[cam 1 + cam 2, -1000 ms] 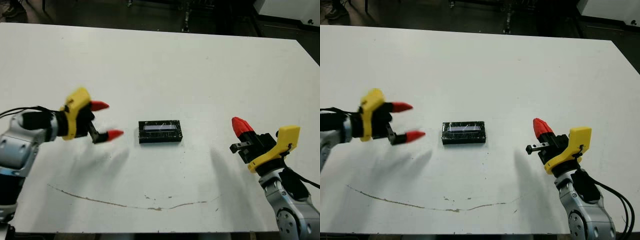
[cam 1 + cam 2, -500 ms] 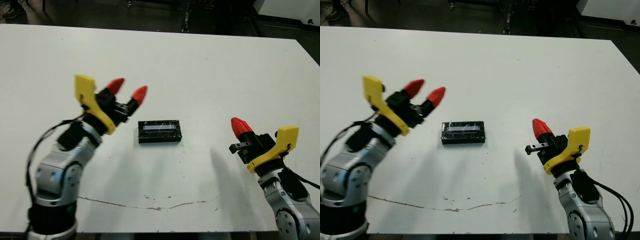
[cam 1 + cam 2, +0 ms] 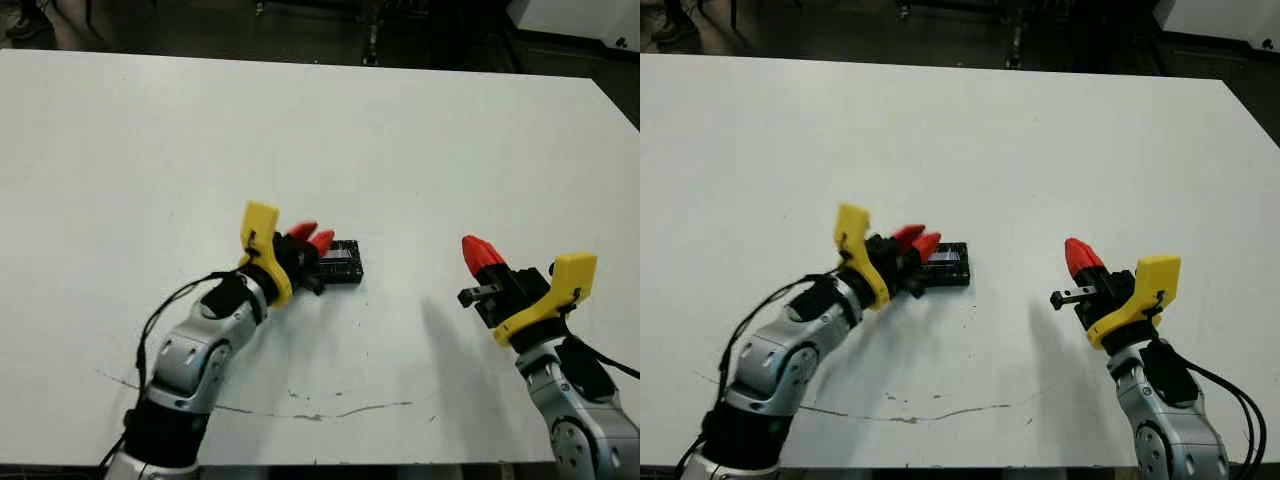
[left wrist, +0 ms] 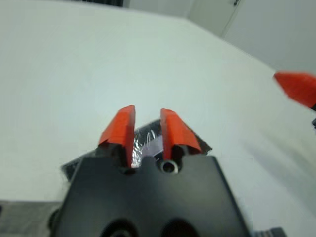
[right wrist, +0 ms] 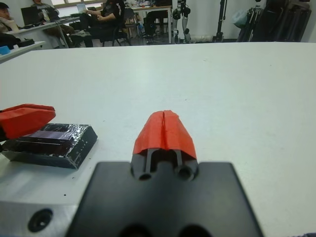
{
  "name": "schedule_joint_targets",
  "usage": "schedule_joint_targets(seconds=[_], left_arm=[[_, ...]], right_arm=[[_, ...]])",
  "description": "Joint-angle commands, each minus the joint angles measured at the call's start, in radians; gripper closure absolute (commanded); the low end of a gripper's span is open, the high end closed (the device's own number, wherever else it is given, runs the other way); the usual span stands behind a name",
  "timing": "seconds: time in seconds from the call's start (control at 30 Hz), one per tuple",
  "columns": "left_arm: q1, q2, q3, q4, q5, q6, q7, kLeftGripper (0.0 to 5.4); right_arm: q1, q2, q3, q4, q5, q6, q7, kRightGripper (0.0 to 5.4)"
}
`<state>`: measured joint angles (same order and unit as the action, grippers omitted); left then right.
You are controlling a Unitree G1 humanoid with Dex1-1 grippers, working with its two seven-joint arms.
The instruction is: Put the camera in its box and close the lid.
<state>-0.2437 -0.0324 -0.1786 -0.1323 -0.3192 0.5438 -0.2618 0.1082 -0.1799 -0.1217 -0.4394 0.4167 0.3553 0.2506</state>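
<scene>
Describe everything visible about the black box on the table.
The box is a small, flat, black rectangle lying flat near the middle of the white table. Its sides look glossy and silver-speckled, and a bluish reflective strip shows on its top. The left gripper, fingers slightly apart, hangs over its left end, hiding that part; contact cannot be told. The right gripper is well clear.

Evenly and brightly lit from overhead, with the white surface (image 3: 420, 130) close to washed out toward its far edge. Soft grey shadows spread toward the near edge beneath the left arm (image 3: 200, 350) and beside the right gripper (image 3: 478, 252). Speckled glints on the lid (image 5: 74, 136) of the box. Left wrist view pale and hazy, blurred throughout, red fingertips (image 4: 121, 126) soft-edged. Right wrist view sharper up close, background room out of focus. Dark beyond the surface's far edge.
</scene>
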Motion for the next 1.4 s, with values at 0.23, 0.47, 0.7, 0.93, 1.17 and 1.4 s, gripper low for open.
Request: schedule_joint_targets(seconds=[0.23,0.47,0.7,0.93,1.17,1.4], left_arm=[[0.033,0.039,-0.034,0.051,0.046,0.146,0.026,5.38],[0.047,0.073,-0.038,0.025,0.041,0.252,0.029,5.38],[0.092,0.079,-0.002,-0.113,-0.014,0.233,-0.004,5.38],[0.121,0.070,0.076,-0.303,-0.075,0.166,0.003,5.38],[0.125,0.093,0.190,-0.402,-0.068,-0.022,0.017,5.38],[0.142,0.068,0.270,-0.303,0.055,-0.386,0.077,5.38]], right_arm=[[0.006,-0.003,-0.007,0.007,0.003,-0.011,0.009,5.40],[0.008,0.001,-0.005,0.004,0.005,-0.011,0.007,5.40],[0.008,-0.001,-0.001,-0.011,-0.003,0.005,-0.009,5.40],[-0.001,-0.002,-0.001,-0.007,0.008,-0.007,0.001,5.40],[-0.027,-0.004,-0.017,-0.015,0.015,-0.006,-0.012,5.40],[-0.083,0.025,-0.035,0.000,-0.013,-0.058,-0.057,5.40]])
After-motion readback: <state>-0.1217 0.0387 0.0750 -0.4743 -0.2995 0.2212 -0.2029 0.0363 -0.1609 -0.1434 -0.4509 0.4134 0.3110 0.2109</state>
